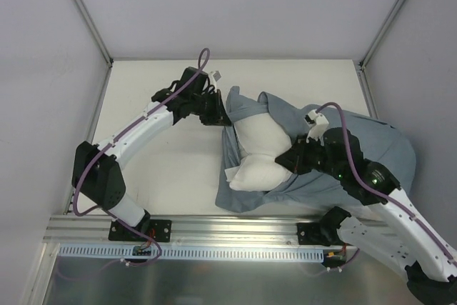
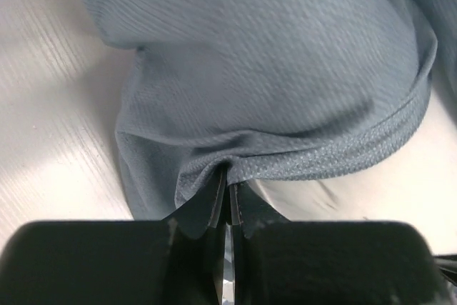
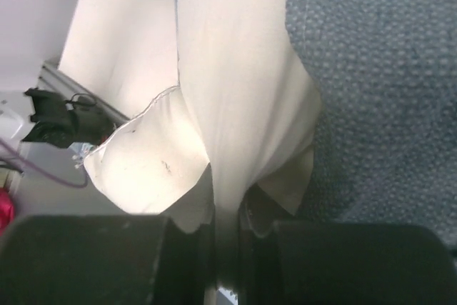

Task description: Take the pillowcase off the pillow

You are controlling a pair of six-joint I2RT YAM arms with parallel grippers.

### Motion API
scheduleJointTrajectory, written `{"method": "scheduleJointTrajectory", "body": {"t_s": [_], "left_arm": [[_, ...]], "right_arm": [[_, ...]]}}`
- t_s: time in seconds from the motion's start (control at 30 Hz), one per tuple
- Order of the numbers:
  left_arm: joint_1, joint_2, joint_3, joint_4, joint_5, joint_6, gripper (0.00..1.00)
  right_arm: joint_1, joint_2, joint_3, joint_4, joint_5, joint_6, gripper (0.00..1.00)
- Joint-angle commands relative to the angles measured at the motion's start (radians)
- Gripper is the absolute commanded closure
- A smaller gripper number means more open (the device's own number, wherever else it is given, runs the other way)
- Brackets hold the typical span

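The slate-blue pillowcase (image 1: 357,141) lies crumpled at the right of the table, and the white pillow (image 1: 258,153) sticks out of its open left end. My left gripper (image 1: 223,116) is shut on the pillowcase's hem at the far left of that opening. In the left wrist view the hem (image 2: 314,162) bunches into the closed left gripper (image 2: 228,175), with the pillow (image 2: 357,194) just beneath. My right gripper (image 1: 290,159) is shut on a pinched fold of the pillow (image 3: 235,69). That fold runs down between the right gripper's (image 3: 228,201) jaws, and the pillowcase (image 3: 385,69) lies beside it.
The white table (image 1: 164,162) shows bare to the left of the fabric. Grey walls and slanted frame posts (image 1: 86,12) close in the back and sides. An aluminium rail (image 1: 235,237) with both arm bases runs along the near edge.
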Motion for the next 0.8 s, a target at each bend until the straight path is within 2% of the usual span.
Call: {"method": "scheduleJointTrajectory", "body": {"t_s": [0.0,0.4,0.77], "left_arm": [[0.126,0.027,0.042,0.045,-0.091,-0.007,1.0],[0.209,0.156,0.252,0.049,-0.041,-0.077,1.0],[0.286,0.317,0.407,0.069,-0.042,-0.257,1.0]], "right_arm": [[0.017,-0.139,-0.001,-0.169,-0.182,-0.021,0.99],[0.02,-0.225,-0.147,-0.328,-0.352,-0.06,0.99],[0.029,-0.225,-0.135,-0.531,-0.325,-0.144,0.99]]}}
